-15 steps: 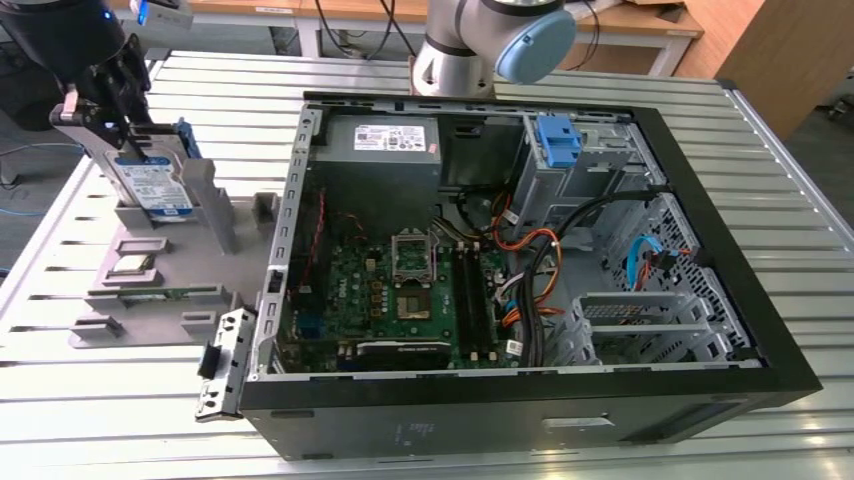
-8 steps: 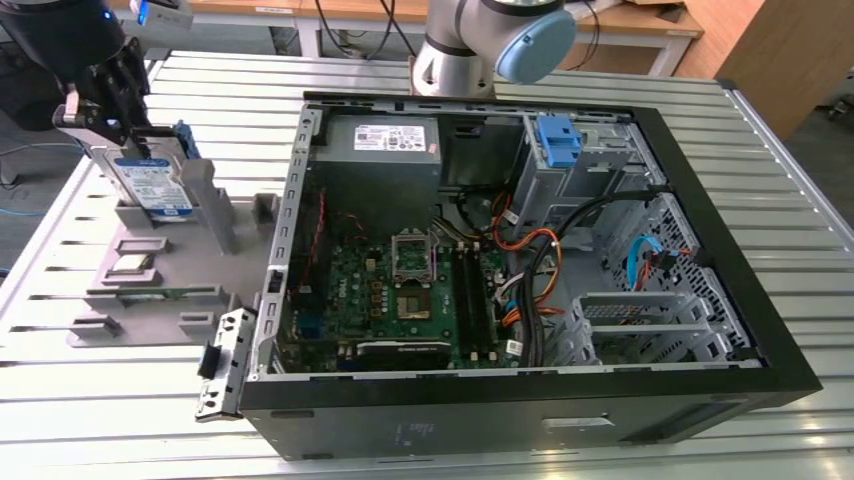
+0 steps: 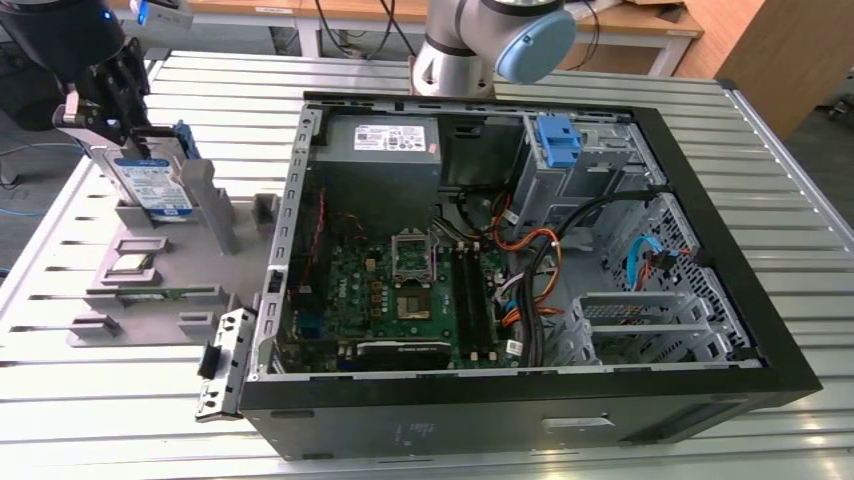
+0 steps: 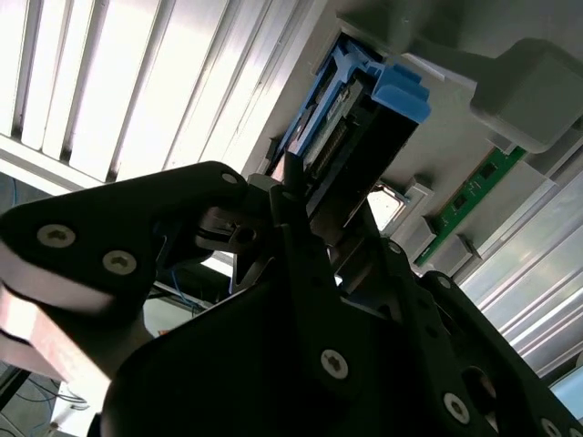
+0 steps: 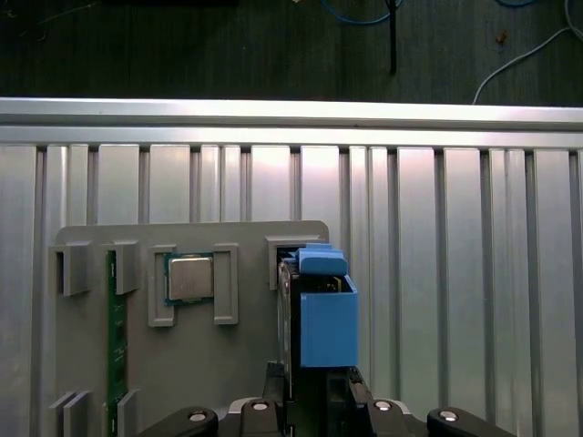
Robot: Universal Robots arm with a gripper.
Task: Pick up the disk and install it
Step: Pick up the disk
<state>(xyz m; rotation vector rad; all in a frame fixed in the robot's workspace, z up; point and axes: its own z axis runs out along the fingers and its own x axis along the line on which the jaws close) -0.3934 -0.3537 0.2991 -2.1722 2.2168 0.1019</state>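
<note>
Table [image 3: 80, 420]: ribbed silver slats run from the lower edge of the exterior view to its top; the same slats lie behind the fixture in the first wrist view.
Room: past the table's far rim, along the top of the exterior view, wooden benches [image 3: 627, 20] and hanging cables.
Arm [image 3: 461, 45]: grey base with a pale blue cap at upper centre, behind the case; its black wrist end hangs at upper left, pointing down.
Gripper [image 3: 114, 135] [image 5: 314, 387]: straddles the disk's top edge at upper left; it clamps the disk.
Disk [image 3: 150, 185] [image 5: 323, 328]: upright on edge in a fixture slot at the left of the exterior view, white-and-blue label showing, blue bracket along it.
Fixture [image 3: 160, 240]: grey tray at left; nearest a memory stick [image 3: 154, 293] in clips; then a processor chip [image 3: 130, 264] in a pocket; then the disk.
Case [image 3: 534, 410]: black, open, filling centre and right; motherboard [image 3: 400, 290] at lower centre; grey power supply [image 3: 380, 140] at upper centre; a blue carrier [image 3: 558, 140] at upper right; its left wall stands between fixture and interior.
</note>
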